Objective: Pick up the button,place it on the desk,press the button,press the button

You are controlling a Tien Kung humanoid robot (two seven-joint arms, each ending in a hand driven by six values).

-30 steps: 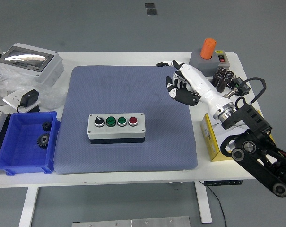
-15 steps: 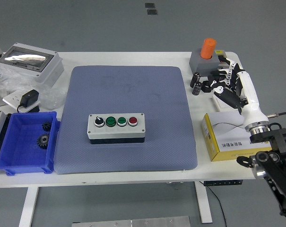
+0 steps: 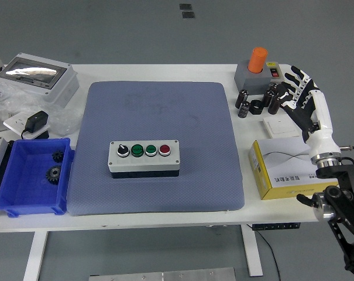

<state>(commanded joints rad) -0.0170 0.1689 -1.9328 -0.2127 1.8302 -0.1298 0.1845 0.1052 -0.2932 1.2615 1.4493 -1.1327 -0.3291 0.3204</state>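
A grey button box (image 3: 144, 158) lies on the blue-grey mat (image 3: 159, 105), a little left of its middle. Along its top sit a black knob, two green buttons and a red button (image 3: 164, 150). My right hand (image 3: 298, 93) hovers at the table's right edge, well to the right of the mat and far from the box. Its white-and-black fingers (image 3: 291, 76) are spread and hold nothing. The left arm does not show.
A grey unit with an orange cap (image 3: 258, 68) and several black cylinders (image 3: 245, 103) stand at the back right. A yellow box (image 3: 282, 167) lies under my right forearm. A blue bin (image 3: 30, 175) with gears sits at the left, and a grey case (image 3: 33, 79) behind it.
My right hand has pulled away from the mat's far right part to the table's right edge, then drifted a little further right and back with fingers spreading. The button box has not moved.
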